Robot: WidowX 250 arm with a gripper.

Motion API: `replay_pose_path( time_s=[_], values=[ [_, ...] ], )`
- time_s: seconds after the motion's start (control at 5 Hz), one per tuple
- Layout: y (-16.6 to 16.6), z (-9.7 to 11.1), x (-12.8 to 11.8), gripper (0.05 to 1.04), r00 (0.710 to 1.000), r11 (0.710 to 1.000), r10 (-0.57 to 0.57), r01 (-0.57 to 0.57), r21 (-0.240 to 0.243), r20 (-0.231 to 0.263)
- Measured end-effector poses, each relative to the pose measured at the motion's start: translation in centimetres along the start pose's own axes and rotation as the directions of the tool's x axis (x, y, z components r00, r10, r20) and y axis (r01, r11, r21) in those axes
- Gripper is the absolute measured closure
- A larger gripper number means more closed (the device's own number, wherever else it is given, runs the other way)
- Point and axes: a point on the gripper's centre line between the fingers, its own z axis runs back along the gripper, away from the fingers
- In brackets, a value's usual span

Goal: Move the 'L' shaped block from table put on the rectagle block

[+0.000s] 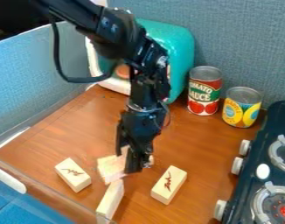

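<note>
The gripper [126,162] hangs down over the middle of the table, right at a pale wooden block [109,168] that it partly covers. This block looks like the L-shaped one, but its full outline is hidden behind the gripper. Just below it in the view, a long plain rectangular block [111,199] slants toward the front edge; whether the two touch is unclear. One rectangular block with a dark marking [73,174] lies to the left, and another marked rectangular block [168,185] lies to the right of the gripper.
Behind the arm stands a teal and white toaster-like object [178,57]. A tomato can [204,90] and a yellow can [241,107] are at the back right. The toy stove [257,155] with its knobs borders the right side. A clear rim runs along the front left.
</note>
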Motion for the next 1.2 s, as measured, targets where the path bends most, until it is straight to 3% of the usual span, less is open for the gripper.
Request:
replay_pose_path(
  time_s=[0.2,0.6,1.0,1.2],
  values=[
    [0.6,-1.5,0.6,0.493,1.0,0.999,0.01,-0.01,-0.032,-0.012],
    [3.4,-1.6,0.8,0.493,0.994,0.992,0.106,-0.107,-0.061,-0.014],
    [4.0,-1.6,0.4,0.493,0.987,0.985,0.158,-0.159,-0.07,-0.016],
    [4.3,-1.6,0.2,0.419,0.984,0.982,0.178,-0.179,-0.053,-0.022]
  ],
)
